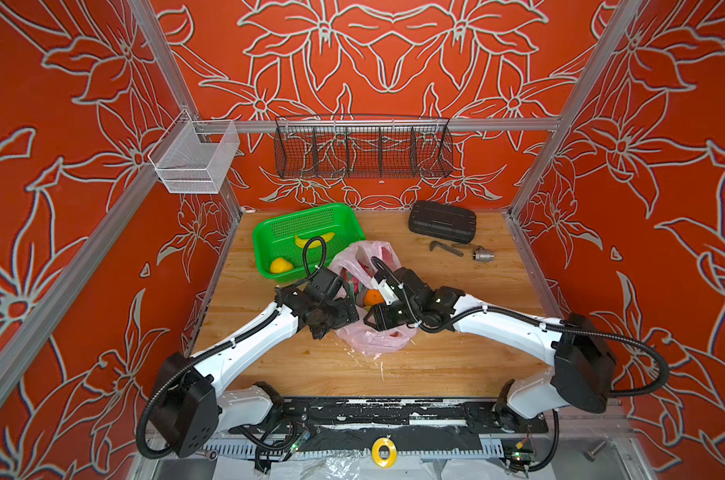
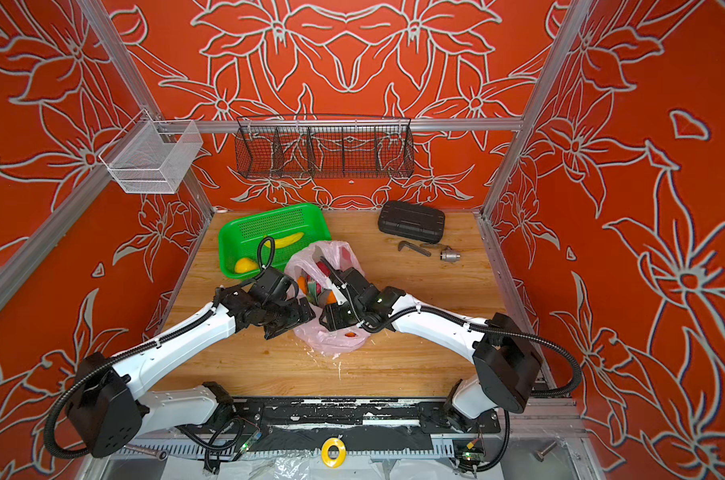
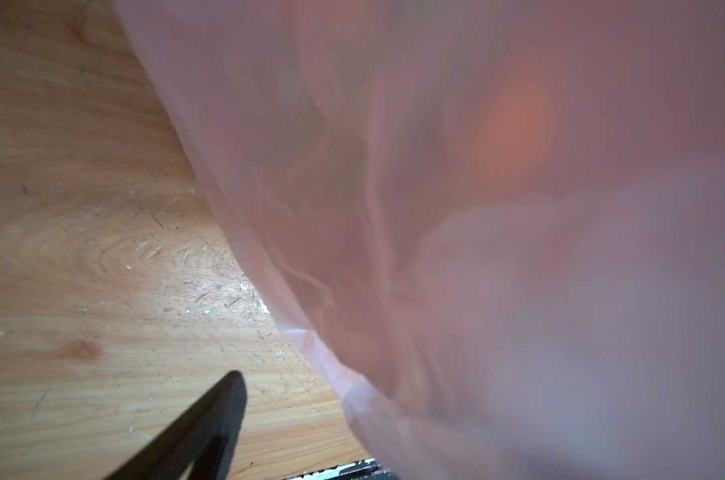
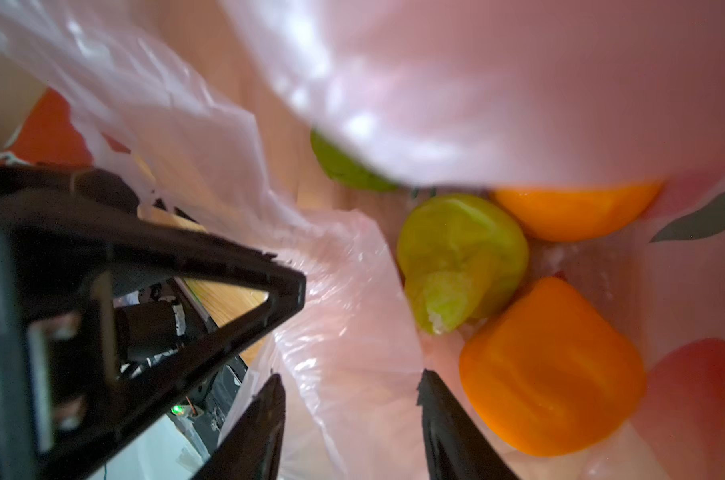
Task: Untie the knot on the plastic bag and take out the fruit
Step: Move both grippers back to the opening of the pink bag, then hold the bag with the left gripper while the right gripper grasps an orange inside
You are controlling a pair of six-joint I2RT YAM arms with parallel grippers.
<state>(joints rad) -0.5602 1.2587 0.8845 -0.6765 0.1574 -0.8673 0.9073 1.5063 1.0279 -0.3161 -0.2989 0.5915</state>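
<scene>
in both top views the bag [image 1: 373, 338] sits just in front of the green basket [image 1: 307, 222], mouth up and gaping; i see no knot.

left wrist view: bag film veils the lens. the left gripper [image 3: 361, 386] is spread wide and grips nothing, likely propping the mouth.

right wrist view: the right gripper [image 4: 350, 382] is parted around the rim, not pinching. oranges [image 4: 552, 374] and green fruit [image 4: 460, 249] wait inside.

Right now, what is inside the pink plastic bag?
In the right wrist view the plastic bag holds one orange, another orange, a green fruit and a half-covered green one. Its folded film hides anything deeper; a reddish shape is unclear.
</scene>
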